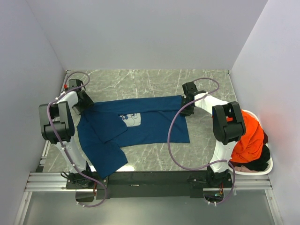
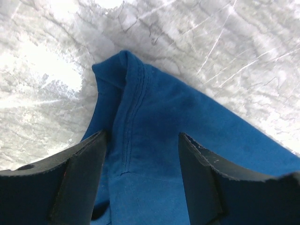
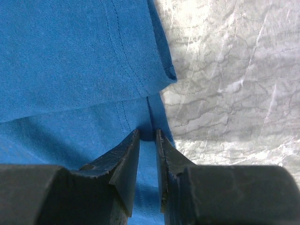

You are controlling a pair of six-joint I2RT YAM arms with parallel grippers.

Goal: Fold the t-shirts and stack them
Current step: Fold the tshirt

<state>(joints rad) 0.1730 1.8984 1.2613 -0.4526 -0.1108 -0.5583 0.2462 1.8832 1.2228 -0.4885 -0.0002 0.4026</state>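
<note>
Left hand (image 2: 140, 140): fingers spread, straddling a stitched seam at the far left corner of the navy blue cloth t-shirt (image 1: 150, 124); nothing pinched yet, likely lining up a grasp. The shirt lies spread on the grey marble-patterned tabletop (image 1: 140, 84) between the arms, pale chest print up, left part rumpled toward the near edge. Right hand (image 3: 147, 136): nearly closed on the hem fold at the far right corner. A hand at each far corner suggests a fold toward the near side. Far right: white oval plastic basket (image 1: 268, 166) holds the bright orange cloth t-shirt (image 1: 248, 138), waiting.
</note>
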